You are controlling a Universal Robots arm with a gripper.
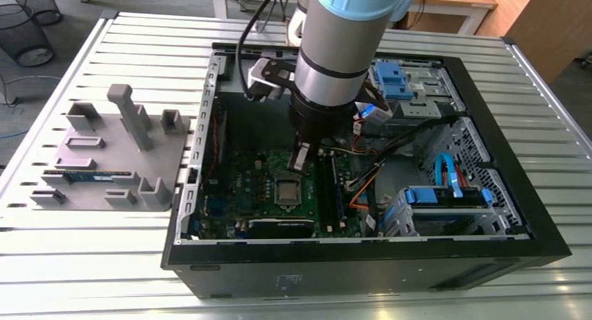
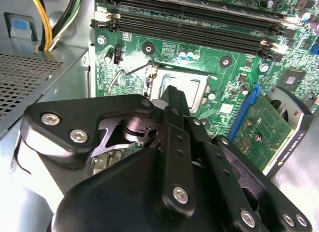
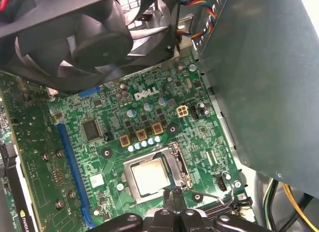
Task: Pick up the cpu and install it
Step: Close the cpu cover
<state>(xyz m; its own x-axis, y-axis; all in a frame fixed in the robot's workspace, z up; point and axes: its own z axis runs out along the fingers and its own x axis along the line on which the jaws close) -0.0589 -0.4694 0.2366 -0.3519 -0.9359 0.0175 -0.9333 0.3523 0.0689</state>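
gripper (image 3: 173,195): pressed together, pinching nothing, low over motherboard (image 3: 149,107) | cpu (image 3: 148,176): flat in its socket (image 3: 181,164), silver top up, just below and a little ahead of gripper tips, apart from them | square outline, no long axis to match | computer case (image 1: 370,264) around both

Slatted metal tabletop, two things on it.
The tabletop (image 1: 83,264) carries an open black computer case (image 1: 351,268) toward the exterior view's right, and a grey fixture plate (image 1: 120,157) lying flat just beside it on the left.
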